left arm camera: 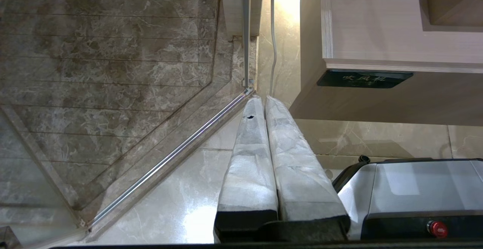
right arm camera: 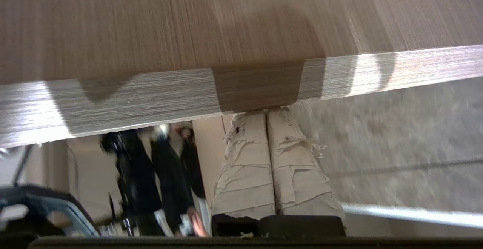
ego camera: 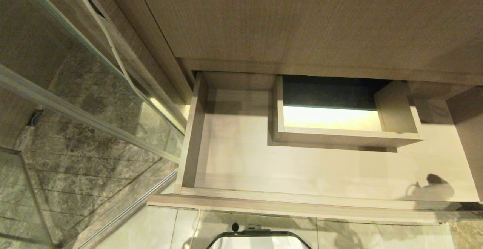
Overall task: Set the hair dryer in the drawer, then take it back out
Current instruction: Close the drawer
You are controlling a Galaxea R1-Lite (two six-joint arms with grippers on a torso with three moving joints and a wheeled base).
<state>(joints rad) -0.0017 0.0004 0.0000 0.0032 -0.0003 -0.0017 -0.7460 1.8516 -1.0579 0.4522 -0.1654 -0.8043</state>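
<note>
Pointing at a wood-grain edge [right arm camera: 241, 90], right tool [right arm camera: 266, 117] pressed together, perhaps touching, left tool [left arm camera: 264, 100] likewise closed.

open wood-grain drawer [ego camera: 234, 154], marble floor [ego camera: 83, 173]

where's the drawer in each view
Head view: the open drawer fills the middle and right.
Left wrist view: its front corner with the black label plate sits upper right.
Right wrist view: cannot tell; only a wood-grain edge shows.
Shared landmark: the boxed cut-out, also in the left wrist view.
</note>
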